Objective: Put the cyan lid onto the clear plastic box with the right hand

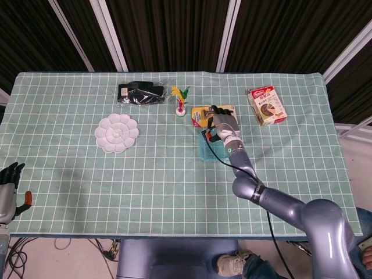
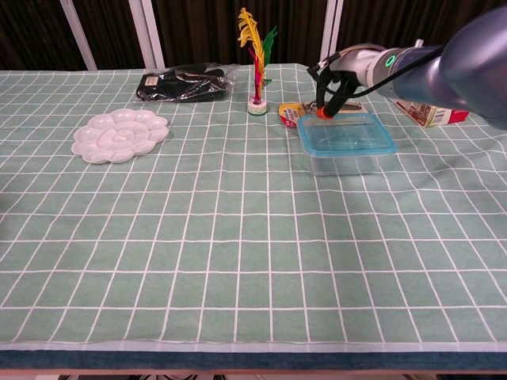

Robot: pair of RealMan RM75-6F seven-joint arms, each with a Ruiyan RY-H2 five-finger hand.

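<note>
Cyan lid (image 2: pixel 346 134) sits on the clear plastic box (image 2: pixel 348 161) right of frame centre, and we see our right hand (image 2: pixel 337 79) above its far-left corner, fingers (image 2: pixel 325 108) curled, holding nothing.

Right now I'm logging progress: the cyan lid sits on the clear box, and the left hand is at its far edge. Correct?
Not quite: it is the right hand, not the left, at the far edge of the cyan lid, which does sit on the clear box. The chest view shows this. The left hand is at the table's near-left corner in the head view.
</note>
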